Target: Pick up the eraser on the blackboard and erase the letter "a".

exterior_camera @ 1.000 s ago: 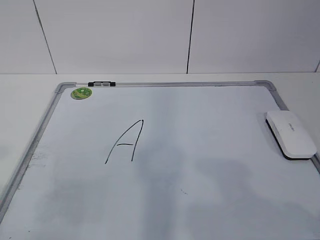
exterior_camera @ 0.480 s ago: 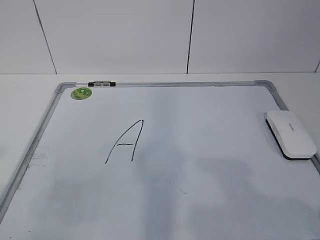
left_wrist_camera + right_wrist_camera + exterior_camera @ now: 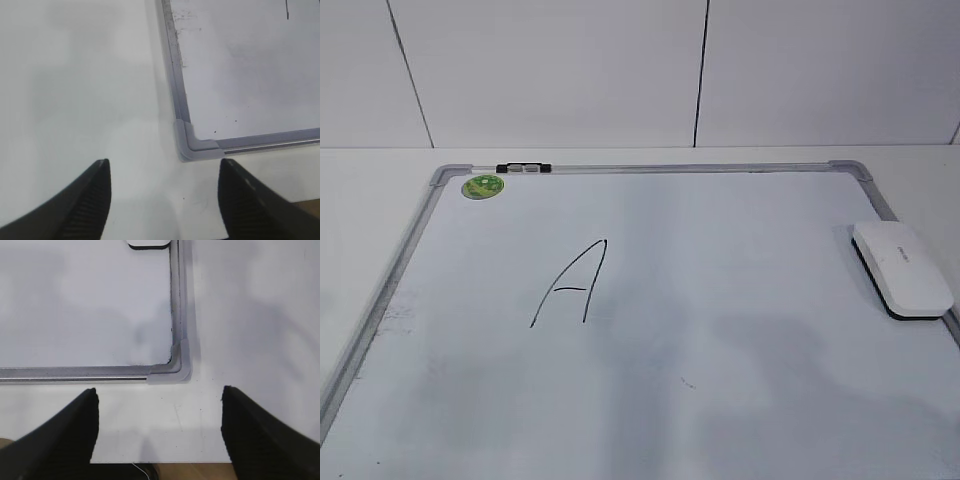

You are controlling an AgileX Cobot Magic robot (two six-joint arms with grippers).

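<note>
Nothing moved since the earlier frames. Your right gripper (image 3: 157, 432) hangs released off the grey-framed white board (image 3: 174, 305); left gripper (image 3: 162, 197) likewise. White oblong plastic eraser (image 3: 902, 268) lies at the right frame: likely light, rigid, slick, so grip its long sides.

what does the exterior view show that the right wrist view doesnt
Only the exterior view shows the whole eraser lying at the right edge of the blackboard, the handwritten letter, the green sticker, the black clip and the back wall. Only the right wrist view shows the right tool, open and empty above the table, and the board's near right corner. Both show the board's white surface, its grey frame and at least an end of the eraser.
</note>
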